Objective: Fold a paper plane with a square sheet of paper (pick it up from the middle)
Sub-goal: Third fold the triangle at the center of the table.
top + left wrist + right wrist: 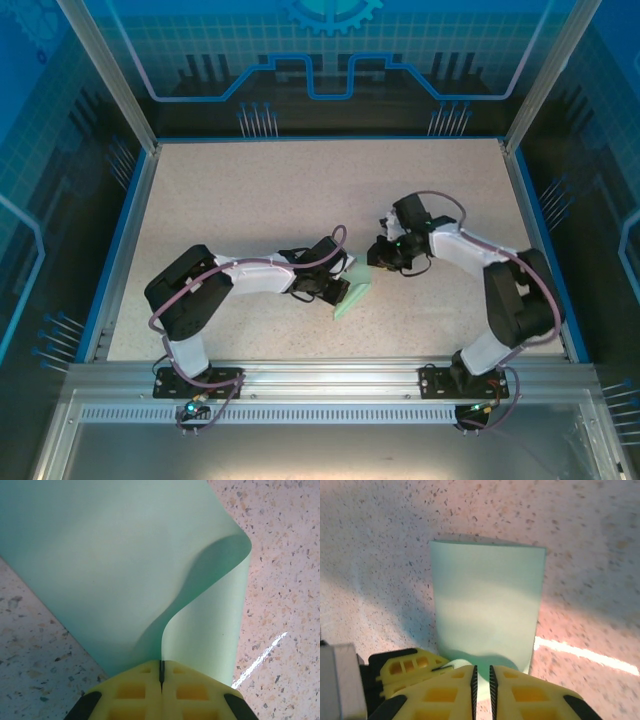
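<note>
The square sheet of paper (356,294) is pale mint green and lies bent over on itself at the table's middle front. My left gripper (340,290) is shut on it. In the left wrist view the paper (125,555) curls up into an S-shaped fold and its edge is pinched between the yellow fingers of the left gripper (161,672). My right gripper (381,258) hovers just right of it. In the right wrist view its jaws stand a narrow slit apart, right gripper (481,680) above the paper (485,595), nothing between them. The left gripper's yellow finger (405,667) shows beside it.
The speckled beige table (250,200) is bordered by a blue rim and metal posts. An aluminium rail (320,375) carries both arm bases at the near edge. The two grippers are close together over the paper.
</note>
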You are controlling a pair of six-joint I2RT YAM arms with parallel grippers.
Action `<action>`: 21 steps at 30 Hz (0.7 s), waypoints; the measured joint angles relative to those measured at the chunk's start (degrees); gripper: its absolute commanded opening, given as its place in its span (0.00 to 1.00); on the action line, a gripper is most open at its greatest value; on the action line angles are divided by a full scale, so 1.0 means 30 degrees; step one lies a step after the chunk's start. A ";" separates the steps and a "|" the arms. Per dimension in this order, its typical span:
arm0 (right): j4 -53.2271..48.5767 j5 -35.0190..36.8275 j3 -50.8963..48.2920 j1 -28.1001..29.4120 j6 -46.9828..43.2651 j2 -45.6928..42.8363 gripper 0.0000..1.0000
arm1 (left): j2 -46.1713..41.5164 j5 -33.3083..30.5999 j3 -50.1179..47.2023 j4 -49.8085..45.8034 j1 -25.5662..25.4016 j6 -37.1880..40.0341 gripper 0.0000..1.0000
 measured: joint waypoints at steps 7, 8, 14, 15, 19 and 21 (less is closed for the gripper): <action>0.1260 -0.0189 -0.3308 0.1071 0.1574 -0.2696 0.10 | 0.0000 0.0000 0.0000 0.0007 0.0000 -0.0160 0.06; 0.1588 -0.0277 -0.3657 0.1428 0.1872 -0.2798 0.10 | 0.0000 0.0000 0.0000 0.0000 0.0000 -0.0226 0.06; 0.3504 -0.0532 -0.4539 0.3424 0.3650 -0.2783 0.10 | 0.0000 0.0007 0.0000 0.0007 0.0000 -0.0481 0.06; 0.3934 -0.0532 -0.4539 0.3657 0.3905 -0.2667 0.11 | 0.0000 0.0000 0.0000 0.0007 0.0000 -0.0488 0.06; 0.5304 -0.0525 -0.4539 0.4233 0.4779 -0.1821 0.11 | 0.0000 0.0007 0.0000 0.0007 0.0000 -0.0488 0.06; 0.5697 -0.0532 -0.4539 0.4481 0.5064 -0.1326 0.10 | 0.0000 0.0007 0.0000 0.0000 0.0000 -0.0488 0.06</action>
